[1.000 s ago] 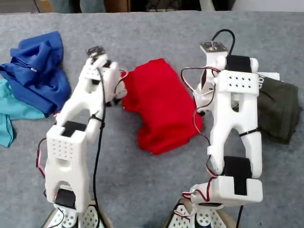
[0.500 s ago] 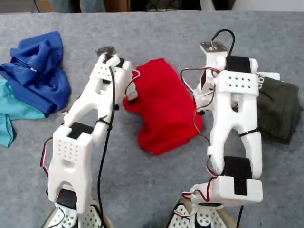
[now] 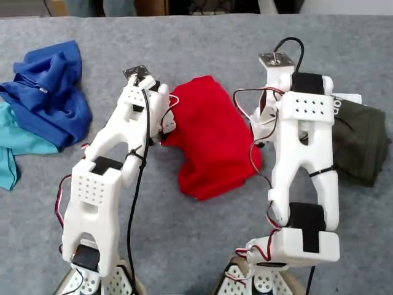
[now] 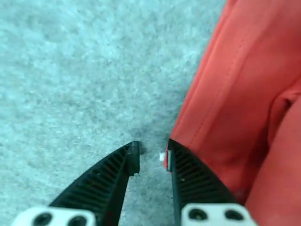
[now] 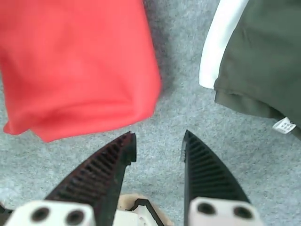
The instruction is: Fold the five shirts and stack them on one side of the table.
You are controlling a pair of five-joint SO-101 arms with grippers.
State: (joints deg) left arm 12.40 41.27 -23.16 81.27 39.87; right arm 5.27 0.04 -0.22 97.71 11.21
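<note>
- Desk [image 3: 202, 49] had a grey, carpet-like cover and carried all the cloth.
- Red shirt [image 3: 209, 135] lay near the middle of the desk between the two arms, loosely bunched and partly folded over on itself, not flat.
- Left arm [image 3: 110, 160] was stretched toward the red shirt's left edge. Left jaws were slightly apart with a narrow gap that showed bare desk. One tip sat at the shirt's seamed hem and the other over grey cover. No cloth was pinched between them.
- Right arm [image 3: 304, 147] stood on the red shirt's right side. Right jaws were apart and hung over bare desk in the gap between the red shirt and a dark olive shirt [image 5: 263, 56]. They held nothing.
- The dark olive shirt lay at the right edge of the desk, compact. A white strip [image 5: 218, 42] showed along its near border, and I could not tell what it was.
- Blue shirt [image 3: 52, 92] lay crumpled at the far left, well apart from the red one.
- Teal shirt [image 3: 15, 147] lay beside the blue one, partly tucked under it at the desk's left edge.
</note>
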